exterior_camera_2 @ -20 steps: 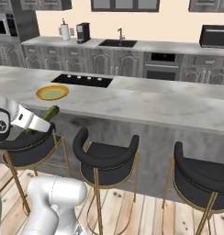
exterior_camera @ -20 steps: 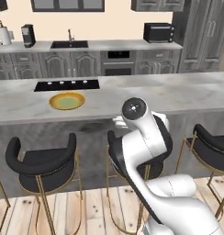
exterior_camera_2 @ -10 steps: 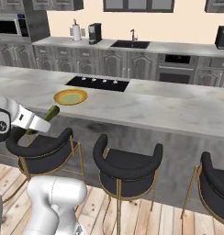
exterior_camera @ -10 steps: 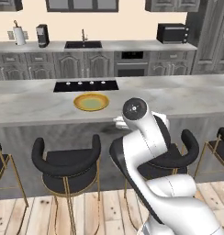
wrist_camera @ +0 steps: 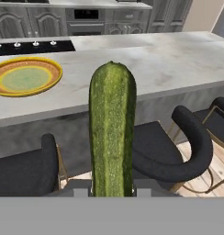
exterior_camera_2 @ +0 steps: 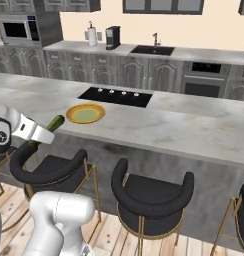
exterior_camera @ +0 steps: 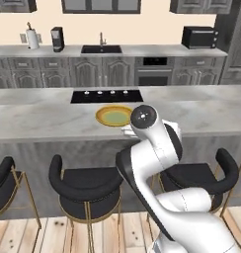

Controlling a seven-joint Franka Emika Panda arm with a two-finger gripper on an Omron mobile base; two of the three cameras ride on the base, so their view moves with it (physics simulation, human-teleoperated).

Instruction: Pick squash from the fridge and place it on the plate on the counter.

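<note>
Base now nearer the plate (exterior_camera_2: 85,113), gripper (wrist_camera: 112,190) clamped on squash (wrist_camera: 112,133).

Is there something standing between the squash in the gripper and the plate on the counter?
Nothing visible does. The squash, held in the gripper, is off the counter's near edge, above the stools. The plate lies empty near that edge, with bare stone around it.
</note>
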